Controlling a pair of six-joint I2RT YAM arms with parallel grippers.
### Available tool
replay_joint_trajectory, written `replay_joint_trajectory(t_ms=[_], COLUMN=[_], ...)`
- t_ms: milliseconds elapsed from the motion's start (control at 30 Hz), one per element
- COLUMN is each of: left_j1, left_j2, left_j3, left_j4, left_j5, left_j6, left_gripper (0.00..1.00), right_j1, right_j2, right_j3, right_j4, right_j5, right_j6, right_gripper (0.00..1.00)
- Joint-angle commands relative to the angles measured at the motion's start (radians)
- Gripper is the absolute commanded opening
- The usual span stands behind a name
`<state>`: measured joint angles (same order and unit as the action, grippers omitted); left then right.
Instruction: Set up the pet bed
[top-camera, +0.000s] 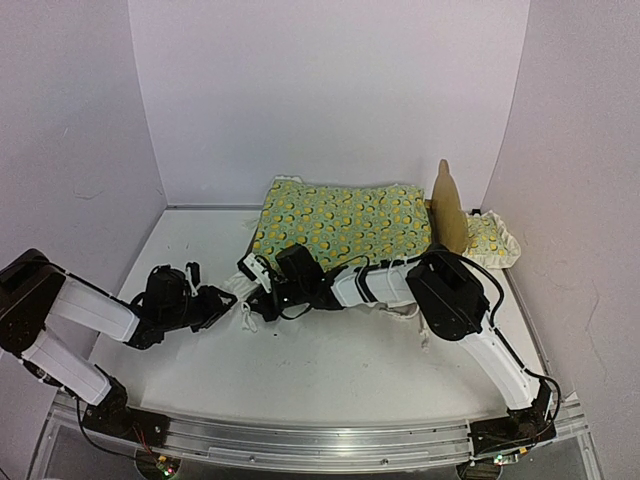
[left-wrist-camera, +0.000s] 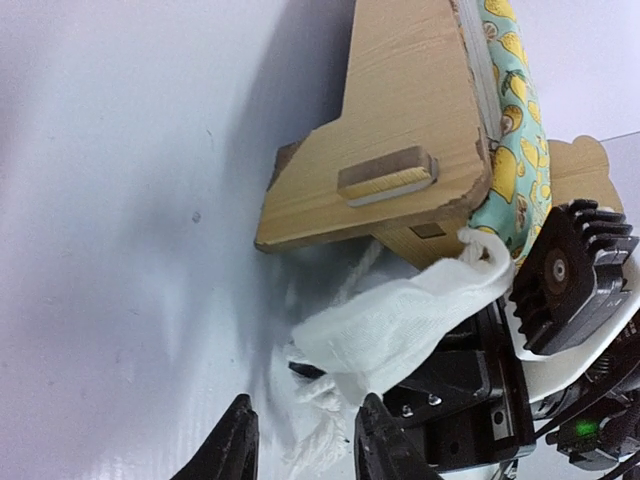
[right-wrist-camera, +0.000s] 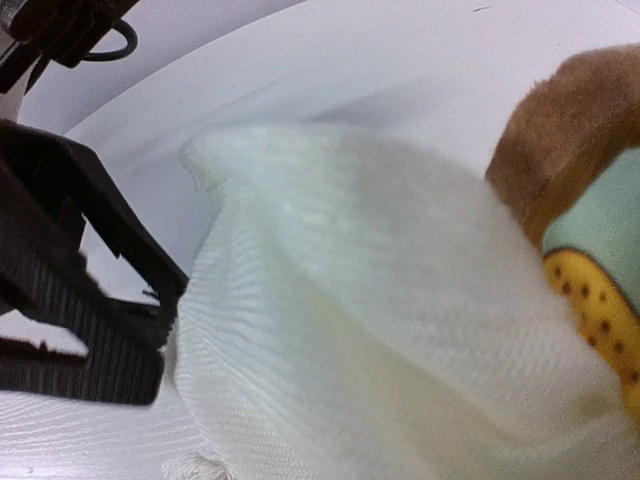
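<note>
The pet bed (top-camera: 449, 212) sits at the back of the counter (top-camera: 330, 370) under the lemon blanket (top-camera: 340, 220), so the right jaws, shut on its white ruffle (left-wrist-camera: 400, 320), should pull gently while the part-open, empty left jaws move in to close on the white cloth.

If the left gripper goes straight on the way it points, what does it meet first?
Probably the white cloth hanging just ahead of the left gripper; the pet bed stands behind it, though depth is unclear.

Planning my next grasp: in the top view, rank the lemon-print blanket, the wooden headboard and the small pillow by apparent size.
1. lemon-print blanket, clearly the largest.
2. headboard and pillow: these look about alike, so they are left unranked.
</note>
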<state>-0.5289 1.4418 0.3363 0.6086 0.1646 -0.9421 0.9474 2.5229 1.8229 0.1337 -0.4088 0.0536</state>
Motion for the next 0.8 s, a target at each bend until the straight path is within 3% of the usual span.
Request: replay_joint_trajectory(t_ms=[0, 100, 233, 467, 767], left_j1=[0.062, 0.116, 0.127, 0.127, 0.121], left_j2=[-0.023, 0.072, 0.230, 0.250, 0.325], left_j3=[-0.012, 0.050, 0.156, 0.135, 0.090], left_j4=[-0.072, -0.072, -0.045, 0.053, 0.206], left_j5=[-0.001, 0.147, 0.335, 0.313, 0.343], left_j6=[-0.053, -0.153, -0.305, -0.439, -0.637], left_gripper=[0.32, 0.34, 0.24, 0.41, 0.33], right_j1=[-0.012, -0.012, -0.012, -0.012, -0.010], right_j2=[0.014, 0.012, 0.006, -0.007, -0.014], right_j3=[-0.006, -0.009, -0.012, -0.025, -0.036], right_j4=[0.041, 0.043, 0.046, 0.048, 0.061], right_j5=[-0.024, -0.033, -0.038, -0.045, -0.038], right_j6=[0.021, 0.007, -0.004, -0.021, -0.028], right_gripper=[0.00, 0.00, 0.00, 0.00, 0.00])
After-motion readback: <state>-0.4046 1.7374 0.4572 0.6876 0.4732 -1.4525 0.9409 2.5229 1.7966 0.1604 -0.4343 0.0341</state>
